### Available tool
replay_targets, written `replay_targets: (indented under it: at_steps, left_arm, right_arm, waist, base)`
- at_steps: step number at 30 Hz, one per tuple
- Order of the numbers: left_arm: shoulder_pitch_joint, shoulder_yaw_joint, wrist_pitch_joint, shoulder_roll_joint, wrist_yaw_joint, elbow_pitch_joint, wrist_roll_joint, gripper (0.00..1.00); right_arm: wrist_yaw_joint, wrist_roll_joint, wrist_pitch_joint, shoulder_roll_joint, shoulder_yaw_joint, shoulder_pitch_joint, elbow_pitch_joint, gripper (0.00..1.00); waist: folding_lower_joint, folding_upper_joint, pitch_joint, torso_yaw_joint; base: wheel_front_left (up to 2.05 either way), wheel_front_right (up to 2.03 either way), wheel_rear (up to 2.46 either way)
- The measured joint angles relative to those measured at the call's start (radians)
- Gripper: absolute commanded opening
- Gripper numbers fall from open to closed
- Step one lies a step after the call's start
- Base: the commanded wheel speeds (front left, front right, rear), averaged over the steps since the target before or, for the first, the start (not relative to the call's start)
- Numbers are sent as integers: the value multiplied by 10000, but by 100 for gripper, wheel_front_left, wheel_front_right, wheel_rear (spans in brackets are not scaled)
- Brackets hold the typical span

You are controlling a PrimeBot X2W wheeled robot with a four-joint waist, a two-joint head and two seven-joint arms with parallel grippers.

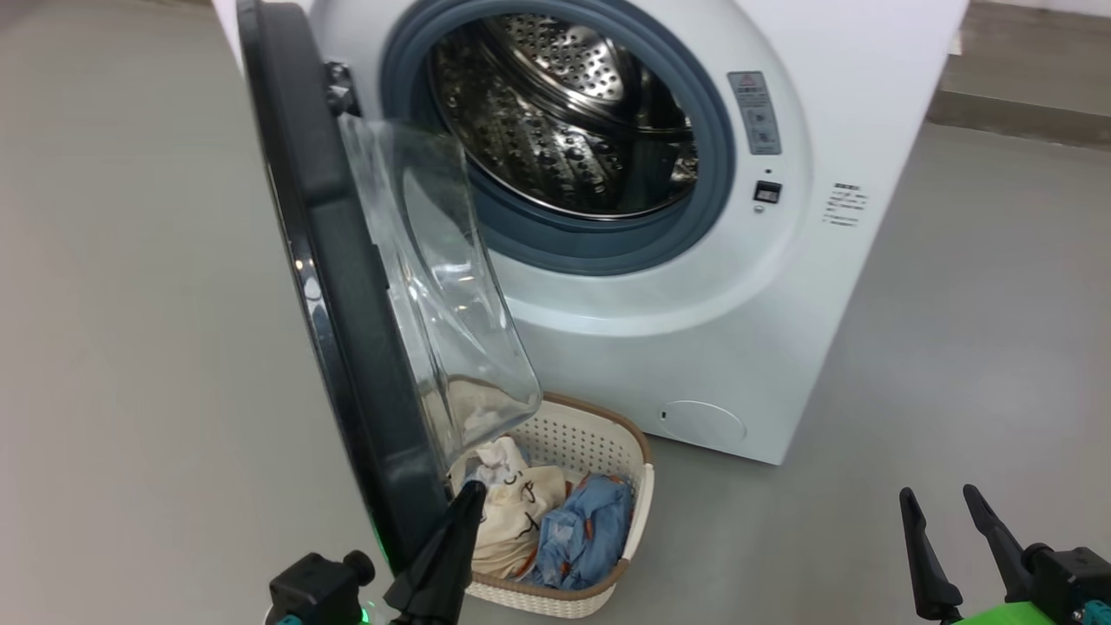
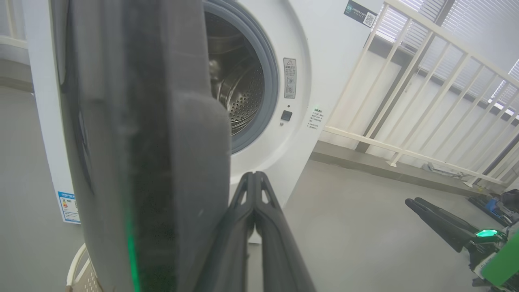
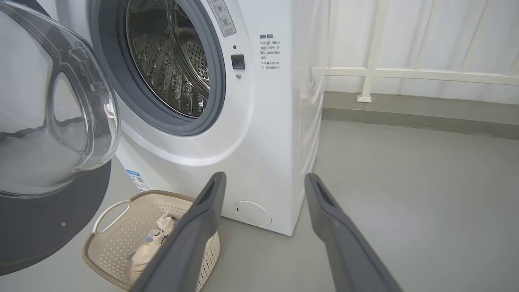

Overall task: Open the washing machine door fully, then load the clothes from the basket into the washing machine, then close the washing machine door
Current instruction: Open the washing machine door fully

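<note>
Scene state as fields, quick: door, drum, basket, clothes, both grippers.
door: open, swung out from the washer front
drum: no clothes seen inside
basket: on floor below door, before washer
clothes: in basket
left gripper: jaws shut, beside door's lower edge
right gripper: jaws open, holding nothing

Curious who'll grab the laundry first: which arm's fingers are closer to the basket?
Left. The left gripper, fingers shut, sits at the basket left edge beside the door; the right gripper hangs open well off to its right.
</note>
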Motion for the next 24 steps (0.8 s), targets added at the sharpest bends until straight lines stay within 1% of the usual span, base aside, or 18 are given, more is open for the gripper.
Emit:
replay_targets:
  at_steps: [7, 12, 24]
  left_arm:
    - [162, 186, 4, 186, 178, -219, 0, 0]
    - [163, 472, 4, 347, 412, -316, 0, 0]
    - [330, 1718, -69, 826, 1271, -483, -69, 0]
  right_arm:
    - [-2, -4, 0, -2, -40, 7, -71, 100]
    - [0, -6, 0, -6, -4, 1, -96, 100]
    - [-2, -4, 0, -102, 111, -17, -84, 100]
  waist:
    - [0, 0, 50, 470]
    - [0, 0, 138, 715]
    - [1, 0, 321, 821]
  base:
    - [0, 0, 0]
    - [0, 0, 0]
    - [0, 0, 0]
